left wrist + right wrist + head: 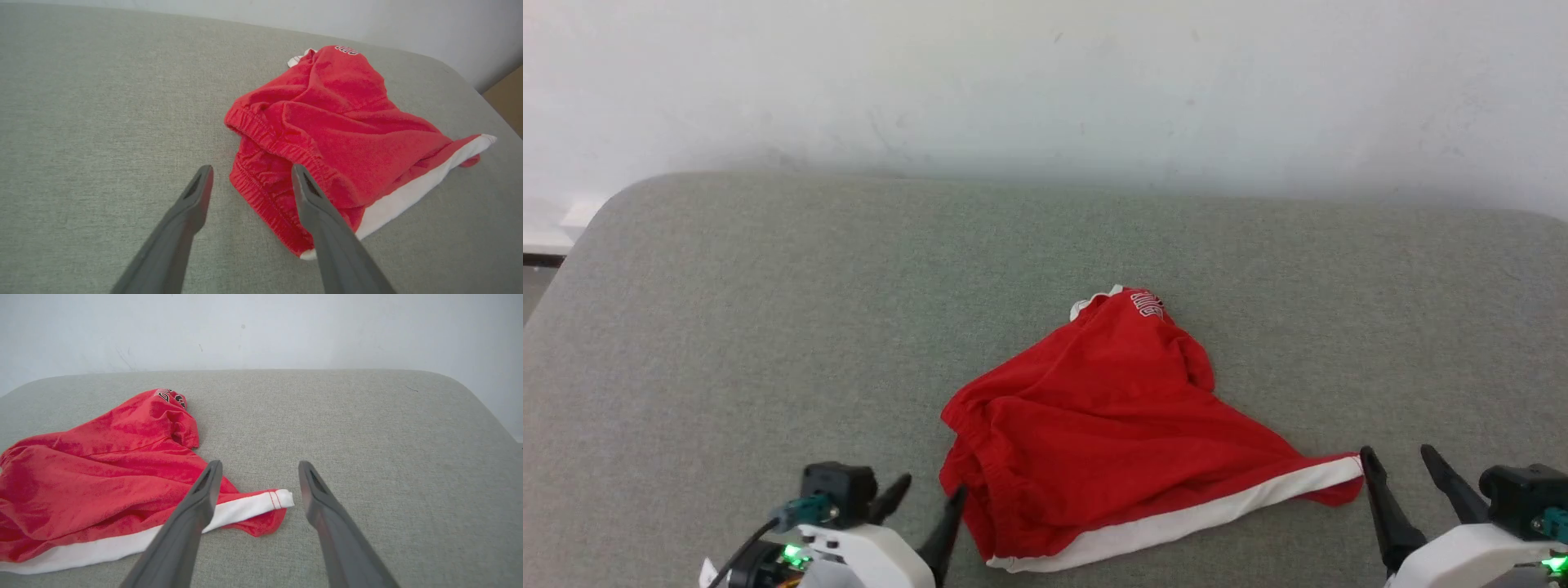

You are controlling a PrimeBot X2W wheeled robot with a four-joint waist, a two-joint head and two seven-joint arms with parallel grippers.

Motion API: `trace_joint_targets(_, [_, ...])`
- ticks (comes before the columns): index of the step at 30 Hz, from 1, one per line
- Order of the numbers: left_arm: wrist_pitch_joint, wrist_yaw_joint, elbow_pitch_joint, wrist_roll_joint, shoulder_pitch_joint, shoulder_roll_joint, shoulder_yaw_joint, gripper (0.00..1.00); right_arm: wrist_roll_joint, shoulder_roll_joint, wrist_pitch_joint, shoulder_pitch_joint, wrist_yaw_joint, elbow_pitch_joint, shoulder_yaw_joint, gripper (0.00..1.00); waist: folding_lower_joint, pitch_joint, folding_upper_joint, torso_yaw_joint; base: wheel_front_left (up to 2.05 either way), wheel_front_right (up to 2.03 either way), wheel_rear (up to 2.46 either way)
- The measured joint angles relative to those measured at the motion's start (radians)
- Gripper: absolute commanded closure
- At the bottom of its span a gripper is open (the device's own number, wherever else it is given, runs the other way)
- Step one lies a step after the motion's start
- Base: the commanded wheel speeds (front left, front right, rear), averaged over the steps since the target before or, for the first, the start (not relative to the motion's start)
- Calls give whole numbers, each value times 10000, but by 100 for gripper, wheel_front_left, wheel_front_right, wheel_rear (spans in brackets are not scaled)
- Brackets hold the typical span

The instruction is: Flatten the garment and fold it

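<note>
The garment (1111,425) is a bright red pair of shorts with a white stripe, lying crumpled and bunched on the grey padded surface (768,327). It also appears as the garment (339,134) and the garment (102,490) in the wrist views. My left gripper (931,492) stands open beside the elastic waistband at the garment's left end, its right finger just over the band. My right gripper (1398,454) is open at the garment's right corner, where the white stripe ends between its fingers (196,506), touching nothing.
A pale wall (1045,82) rises behind the rounded grey surface. The surface's right edge (482,98) drops off toward a tan floor. Bare grey fabric lies to the left, right and far side of the garment.
</note>
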Motion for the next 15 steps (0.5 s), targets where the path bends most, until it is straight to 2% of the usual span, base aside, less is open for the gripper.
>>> trace_joint_targets(7, [2316,-257,-581,-100,141,424,-1005,0,-82,40,500,312,0,-936,389,0,0,5,0,-335,0,0,0])
trace_joint_targets(15, [2621,-291,255,138,15,299,-1540,0,84,52,585,305,0,-1108,477,0,1,372,0,-681,0,0,0])
